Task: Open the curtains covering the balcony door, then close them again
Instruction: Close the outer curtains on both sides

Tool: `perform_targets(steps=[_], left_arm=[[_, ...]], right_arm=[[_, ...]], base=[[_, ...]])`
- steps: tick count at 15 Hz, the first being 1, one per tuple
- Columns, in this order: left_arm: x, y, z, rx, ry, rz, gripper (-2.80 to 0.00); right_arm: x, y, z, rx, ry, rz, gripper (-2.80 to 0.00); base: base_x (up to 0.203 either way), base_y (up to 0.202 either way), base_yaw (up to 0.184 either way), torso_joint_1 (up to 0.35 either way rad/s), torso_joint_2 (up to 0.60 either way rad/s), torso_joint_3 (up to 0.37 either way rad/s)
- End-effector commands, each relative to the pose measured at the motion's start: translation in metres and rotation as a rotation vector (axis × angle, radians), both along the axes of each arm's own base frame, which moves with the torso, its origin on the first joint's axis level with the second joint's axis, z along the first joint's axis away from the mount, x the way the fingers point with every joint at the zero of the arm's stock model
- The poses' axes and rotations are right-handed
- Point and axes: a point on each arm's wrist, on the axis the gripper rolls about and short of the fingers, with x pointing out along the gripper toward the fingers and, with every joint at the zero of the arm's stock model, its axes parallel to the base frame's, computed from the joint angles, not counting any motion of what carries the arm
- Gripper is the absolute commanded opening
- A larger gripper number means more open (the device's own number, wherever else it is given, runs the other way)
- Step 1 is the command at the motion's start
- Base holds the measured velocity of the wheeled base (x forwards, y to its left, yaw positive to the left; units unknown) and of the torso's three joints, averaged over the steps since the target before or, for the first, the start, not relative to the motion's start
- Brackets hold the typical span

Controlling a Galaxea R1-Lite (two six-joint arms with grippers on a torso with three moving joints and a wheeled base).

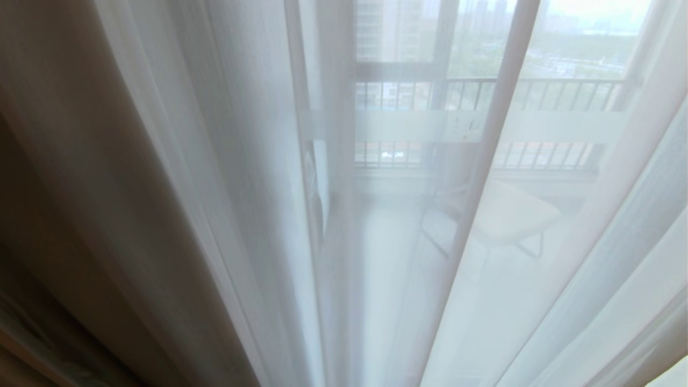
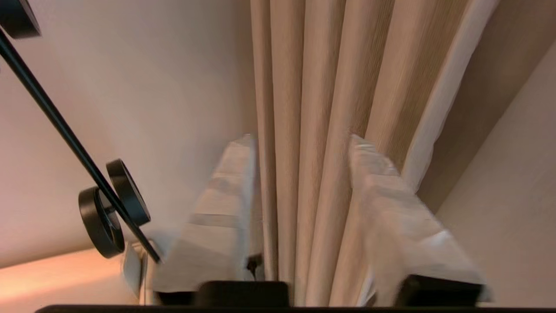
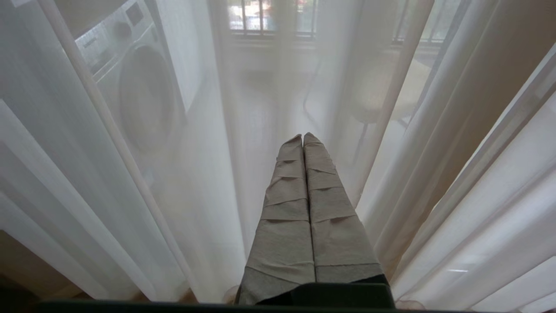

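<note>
Tape-wrapped left gripper [image 2: 299, 143] stands released, jaws apart around pleated beige-grey woven curtains [image 2: 321, 87] (white sheer panels [image 1: 226, 161] hang shut); right gripper [image 3: 303, 138] is clenched empty.

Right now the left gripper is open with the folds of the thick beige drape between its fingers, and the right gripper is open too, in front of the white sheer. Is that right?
Not quite. The right gripper is shut: the right wrist view shows its fingers pressed together before the white sheer. The rest holds: in the left wrist view the left gripper is open, with the beige drape between its fingers.
</note>
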Motion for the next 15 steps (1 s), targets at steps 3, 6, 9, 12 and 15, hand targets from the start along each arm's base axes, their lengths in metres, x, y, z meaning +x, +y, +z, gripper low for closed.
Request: perform_targets(steps=[3, 6, 9, 12, 15], left_arm=[[0.007, 0.000, -0.010, -0.030, 0.023, -0.024, 0.00], [0.018, 0.010, -0.017, -0.048, 0.037, -0.037, 0.00], [0.041, 0.040, -0.023, -0.014, 0.011, -0.043, 0.00], [0.068, 0.074, -0.022, 0.027, -0.018, -0.046, 0.00], [0.088, 0.098, -0.018, 0.065, -0.049, -0.116, 0.00]], right_arm=[[0.000, 0.000, 0.000, -0.001, 0.001, 0.000, -2.80], [0.000, 0.000, 0.000, -0.001, 0.000, 0.000, -2.80], [0.000, 0.000, 0.000, -0.001, 0.001, 0.000, -2.80], [0.000, 0.000, 0.000, -0.001, 0.001, 0.000, -2.80], [0.000, 0.000, 0.000, -0.001, 0.000, 0.000, -2.80]], base=[[0.000, 0.000, 0.000, 0.000, 0.00, 0.000], [0.000, 0.000, 0.000, 0.000, 0.00, 0.000], [0.000, 0.000, 0.000, 0.000, 0.00, 0.000], [0.000, 0.000, 0.000, 0.000, 0.00, 0.000], [0.000, 0.000, 0.000, 0.000, 0.00, 0.000]])
